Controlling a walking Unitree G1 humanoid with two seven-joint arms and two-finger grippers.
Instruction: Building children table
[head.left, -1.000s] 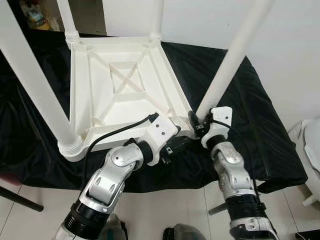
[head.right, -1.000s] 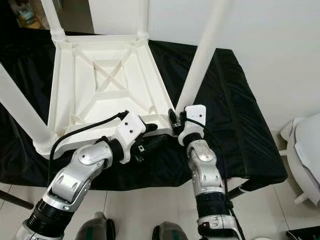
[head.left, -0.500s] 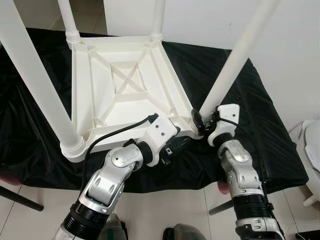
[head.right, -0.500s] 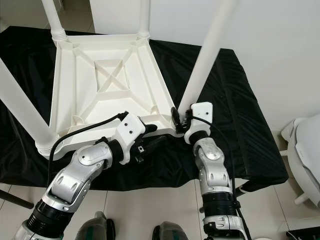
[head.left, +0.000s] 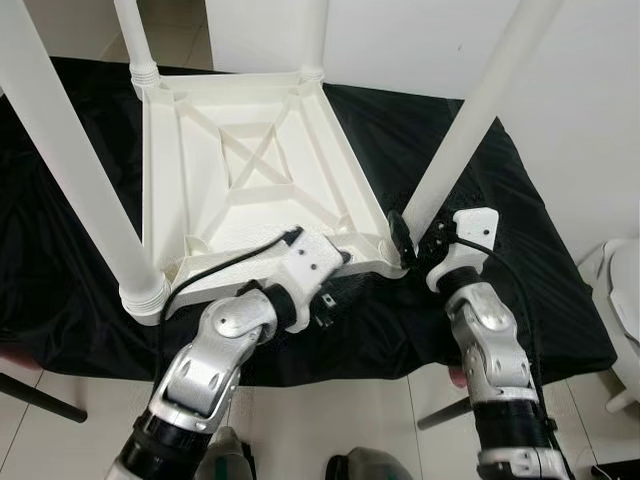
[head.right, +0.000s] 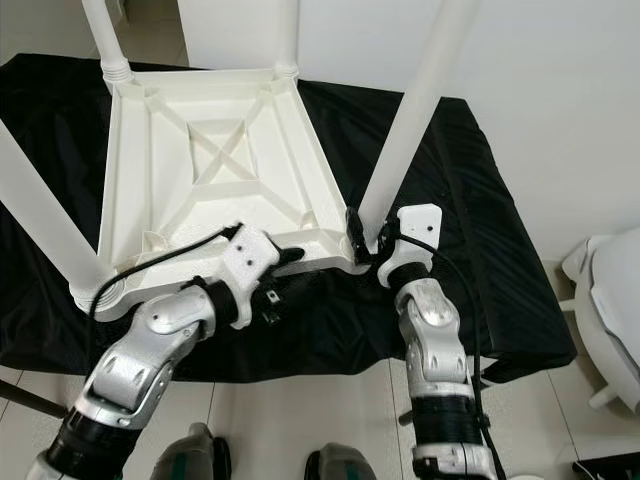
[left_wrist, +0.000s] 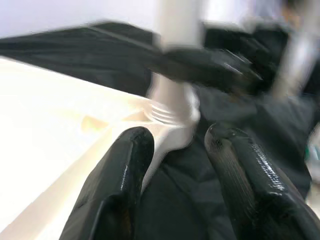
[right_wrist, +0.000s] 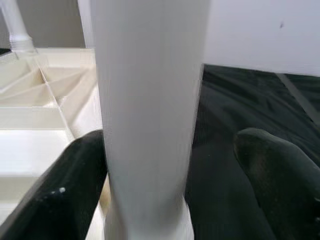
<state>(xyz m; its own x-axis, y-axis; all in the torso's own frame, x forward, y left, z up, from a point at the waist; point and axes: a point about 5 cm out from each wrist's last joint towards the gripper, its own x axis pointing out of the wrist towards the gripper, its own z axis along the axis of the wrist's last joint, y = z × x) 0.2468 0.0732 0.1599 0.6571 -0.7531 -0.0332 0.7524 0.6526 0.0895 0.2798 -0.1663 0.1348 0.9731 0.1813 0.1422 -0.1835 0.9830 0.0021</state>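
A white plastic children's table lies upside down on a black cloth, legs pointing up. My right gripper is at the base of the near right leg. It is open, with the leg between its fingers; one finger touches the leg and the other stands apart. My left gripper sits at the table's near rim, just left of that corner. It is open, and its fingers straddle the rim below the leg's socket.
The black cloth covers the whole work surface and drapes over its near edge. The near left leg and two far legs rise steeply. A white wall stands behind, and a white object sits on the floor at the right.
My left arm has drawn back toward me, its fingers pulling away from under the corner. My right arm has shifted a little to the right along the leg's base.
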